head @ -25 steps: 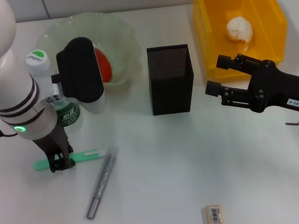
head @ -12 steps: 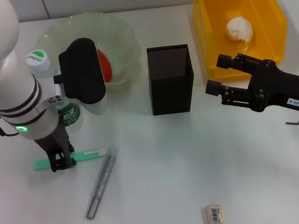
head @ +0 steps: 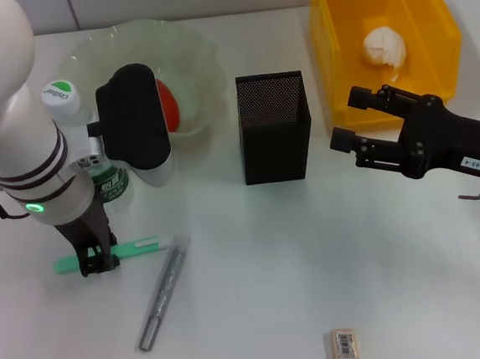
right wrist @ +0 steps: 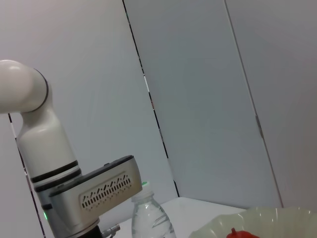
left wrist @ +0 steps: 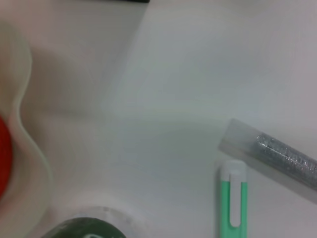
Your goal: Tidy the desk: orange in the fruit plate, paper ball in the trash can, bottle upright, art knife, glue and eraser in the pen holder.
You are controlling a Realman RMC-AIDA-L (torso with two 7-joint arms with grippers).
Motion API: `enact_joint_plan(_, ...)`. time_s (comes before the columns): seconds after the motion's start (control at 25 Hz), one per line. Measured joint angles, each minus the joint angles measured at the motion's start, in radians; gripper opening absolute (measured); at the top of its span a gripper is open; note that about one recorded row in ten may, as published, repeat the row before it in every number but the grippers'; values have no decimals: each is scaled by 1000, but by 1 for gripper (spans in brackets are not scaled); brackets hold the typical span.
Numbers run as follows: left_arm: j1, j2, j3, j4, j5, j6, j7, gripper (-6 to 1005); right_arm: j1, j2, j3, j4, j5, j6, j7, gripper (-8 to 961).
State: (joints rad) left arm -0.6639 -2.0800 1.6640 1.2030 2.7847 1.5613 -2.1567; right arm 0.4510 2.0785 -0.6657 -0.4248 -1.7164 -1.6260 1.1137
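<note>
Pinched on the green art knife point(head: 112, 254), the left gripper point(head: 96, 261) stands straight down at the near-left of the desk, while the right gripper point(head: 361, 127), fingers spread and holding nothing, hovers in front of the trash can point(head: 331, 71).

By size: the trash can already holds the paper ball point(head: 384, 47); the fruit plate point(head: 196, 57) holds the orange point(head: 166, 102); the pen holder point(head: 274, 126) stands mid-desk, well to the right of the knife; the bottle point(head: 76, 127) is upright beside the left arm. A silvery glue stick point(head: 160, 297) lies just beside the knife (almost touching its tip), and the eraser point(head: 344, 345) sits alone near the front edge.

I'd lift straight up so the glue stays put, then lower the knife end-first into the holder.
</note>
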Motion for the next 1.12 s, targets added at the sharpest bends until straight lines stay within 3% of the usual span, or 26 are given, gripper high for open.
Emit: enact_joint_plan(1.12,-1,0,16,-3,4,-7,-13,189,-9,0,0,0,2,-5,0,832)
